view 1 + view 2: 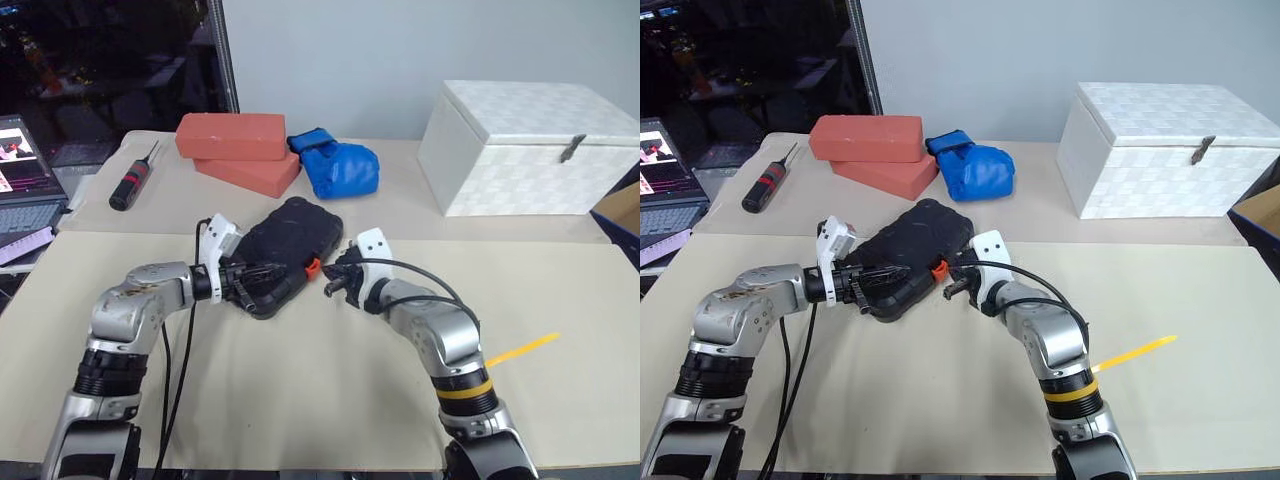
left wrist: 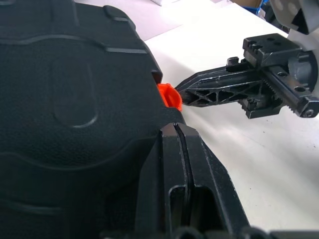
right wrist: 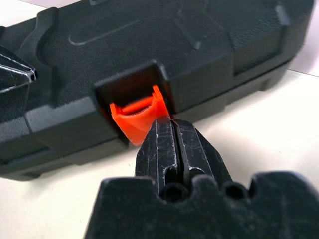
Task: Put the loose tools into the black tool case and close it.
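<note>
Both grippers' jaws together: right gripper (image 3: 175, 130) touches orange latch (image 3: 139, 115), left gripper (image 2: 178, 137) rests on black tool case (image 1: 285, 250)

red bricks (image 1: 238, 148), blue glove (image 1: 338, 166), white box (image 1: 530, 148)

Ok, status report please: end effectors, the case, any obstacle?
Left end effector shut, resting on black tool case. Right end effector shut, tips at orange latch. Lid down. Nothing blocking.

The black tool case (image 1: 288, 253) lies flat and closed on the cream table (image 1: 300, 390), set at a slant, its textured moulded lid up and its orange latch (image 3: 139, 117) sticking out from the side edge.
</note>
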Robot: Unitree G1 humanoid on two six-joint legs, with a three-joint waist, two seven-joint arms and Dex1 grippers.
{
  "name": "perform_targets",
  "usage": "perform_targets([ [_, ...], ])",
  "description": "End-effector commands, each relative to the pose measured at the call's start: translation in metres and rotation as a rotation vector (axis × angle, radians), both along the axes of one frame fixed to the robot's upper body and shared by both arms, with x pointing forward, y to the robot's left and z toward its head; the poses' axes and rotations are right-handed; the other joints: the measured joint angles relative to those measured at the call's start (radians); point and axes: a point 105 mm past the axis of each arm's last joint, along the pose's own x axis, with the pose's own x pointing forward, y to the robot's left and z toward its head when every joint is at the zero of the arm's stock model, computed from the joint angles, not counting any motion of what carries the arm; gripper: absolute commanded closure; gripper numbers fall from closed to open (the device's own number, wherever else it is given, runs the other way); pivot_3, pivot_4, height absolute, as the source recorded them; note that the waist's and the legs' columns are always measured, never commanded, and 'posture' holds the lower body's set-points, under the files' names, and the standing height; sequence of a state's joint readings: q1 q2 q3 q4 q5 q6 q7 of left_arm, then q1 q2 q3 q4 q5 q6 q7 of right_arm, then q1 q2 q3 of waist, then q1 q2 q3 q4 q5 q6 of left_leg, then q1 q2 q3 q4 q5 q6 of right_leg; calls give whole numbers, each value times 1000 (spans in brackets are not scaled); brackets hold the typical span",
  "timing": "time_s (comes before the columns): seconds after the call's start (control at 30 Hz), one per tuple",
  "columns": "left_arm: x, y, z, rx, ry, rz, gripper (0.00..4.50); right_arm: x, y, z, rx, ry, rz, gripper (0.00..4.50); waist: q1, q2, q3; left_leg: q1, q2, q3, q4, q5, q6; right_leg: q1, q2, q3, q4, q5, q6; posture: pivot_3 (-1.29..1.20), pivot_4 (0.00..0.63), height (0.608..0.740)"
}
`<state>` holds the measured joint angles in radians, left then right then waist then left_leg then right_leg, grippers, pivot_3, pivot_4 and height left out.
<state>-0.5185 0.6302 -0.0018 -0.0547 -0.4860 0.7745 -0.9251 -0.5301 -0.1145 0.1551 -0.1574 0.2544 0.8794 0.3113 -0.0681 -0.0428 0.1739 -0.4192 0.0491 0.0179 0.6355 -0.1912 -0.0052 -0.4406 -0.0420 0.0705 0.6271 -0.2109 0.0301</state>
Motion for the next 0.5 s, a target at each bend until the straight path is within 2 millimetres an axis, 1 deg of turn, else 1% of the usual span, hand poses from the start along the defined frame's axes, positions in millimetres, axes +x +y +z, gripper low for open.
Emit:
perform_targets([
  [0.03, -2, 9, -25, 155, 39, 27, 4500, -2, 12, 18, 22, -67, 50, 4472, 0, 0, 0, 0, 0, 0, 0, 0, 0, 0, 0, 0, 0, 0, 0, 0, 150, 740],
  [0.13, -5, 6, -32, 180, 43, 9, 4500, -4, 17, 19, 20, -65, 71, 4472, -1, 0, 0, 3, 0, 0, 0, 0, 0, 1, 0, 0, 1, 0, 0, 0, 150, 740],
  [0.27, -5, 2, -32, 173, 39, 1, 4500, -7, 30, 24, 29, -70, 116, 4472, -2, 0, 0, 6, 0, 0, 0, 0, 0, 2, 0, 0, 3, 1, -2, 0, 150, 740],
  [0.33, -7, -2, -31, 152, 30, -15, 4500, -7, 32, 24, 25, -85, 122, 4472, -3, 0, 0, 6, 0, 0, 0, 0, 0, 3, 0, 0, 3, 1, -2, 0, 150, 740],
  [0.37, -9, -4, -29, 138, 15, -29, 4500, -7, 31, 26, 27, -107, 122, 4472, -2, 0, 0, 7, 0, 0, 0, 1, 0, 3, 0, 0, 3, 1, -2, 0, 150, 740],
  [0.47, -15, -8, -11, 58, -84, -66, 4500, -13, 14, 42, 69, -207, 102, 4472, -1, 0, 0, 8, 0, 0, 0, 1, -1, 3, 0, 0, 4, 1, -2, 0, 150, 740],
  [0.5, -17, -8, -6, 21, -91, -63, 4500, -17, 10, 49, 121, -237, 104, 4472, 0, 0, 0, 7, 0, 0, 0, 1, -1, 3, 0, 0, 3, 1, -2, 0, 150, 740],
])
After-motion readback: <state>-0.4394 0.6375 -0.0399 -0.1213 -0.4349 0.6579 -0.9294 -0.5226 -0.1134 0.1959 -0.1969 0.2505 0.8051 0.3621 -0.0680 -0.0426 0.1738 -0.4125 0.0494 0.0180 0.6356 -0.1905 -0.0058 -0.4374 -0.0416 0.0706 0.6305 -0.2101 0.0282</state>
